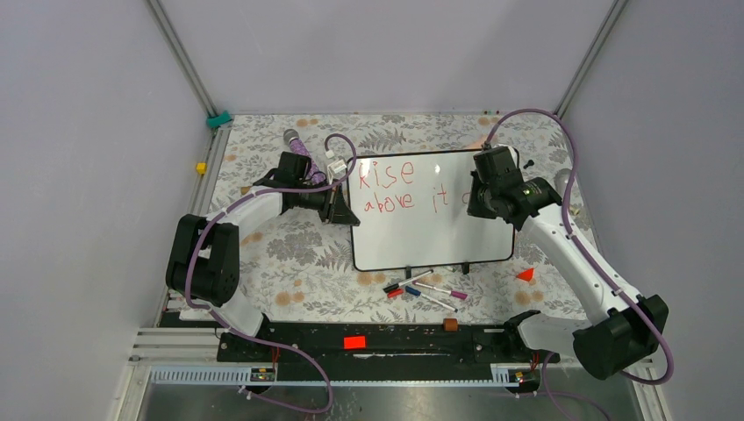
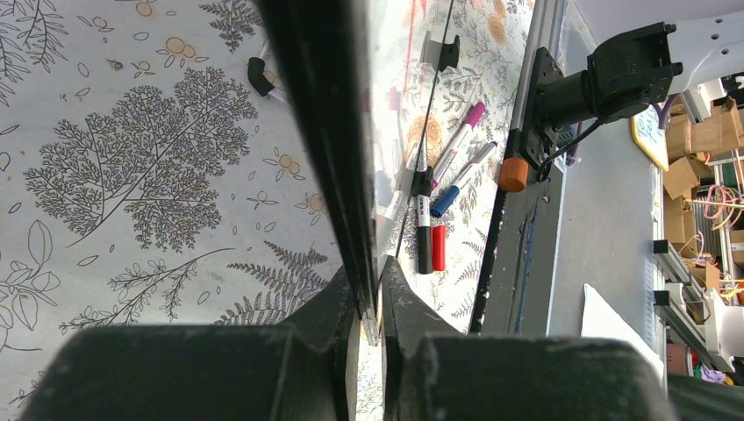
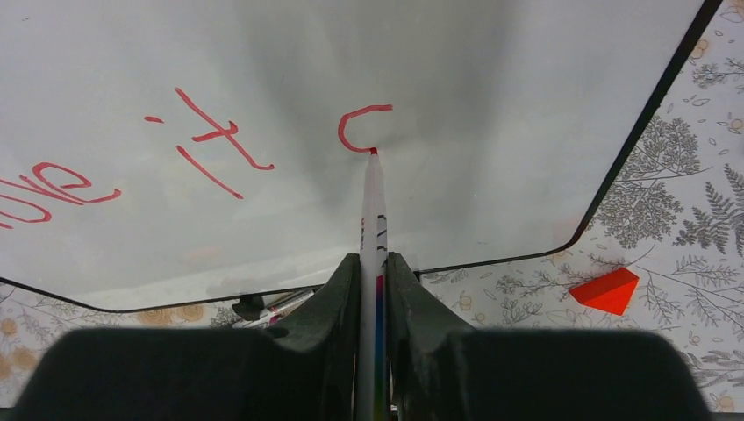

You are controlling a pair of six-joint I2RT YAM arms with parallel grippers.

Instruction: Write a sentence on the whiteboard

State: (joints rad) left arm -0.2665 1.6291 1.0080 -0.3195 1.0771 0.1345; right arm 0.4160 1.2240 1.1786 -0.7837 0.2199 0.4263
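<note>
The whiteboard (image 1: 412, 237) is propped up at a slant over the floral table. On it the sentence (image 1: 392, 186) runs in red letters over two lines: "Rise", then "above it" and a curved open stroke. My left gripper (image 2: 370, 289) is shut on the whiteboard's black left rim (image 2: 325, 132), and the top view shows it at that edge (image 1: 345, 210). My right gripper (image 3: 375, 259) is shut on a white marker (image 3: 373, 202). The marker's red tip touches the whiteboard (image 3: 491, 96) at the end of the curved stroke, right of "it" (image 3: 211, 145). From above, the right gripper (image 1: 481, 200) hangs over the board's right part.
Several loose markers (image 1: 425, 289) lie just in front of the board, also visible from the left wrist (image 2: 439, 175). A red wedge (image 1: 525, 274) (image 3: 605, 289) sits by the board's near right corner. A purple object (image 1: 298, 145) lies behind the left arm. A brown block (image 1: 450, 324) rests on the front rail.
</note>
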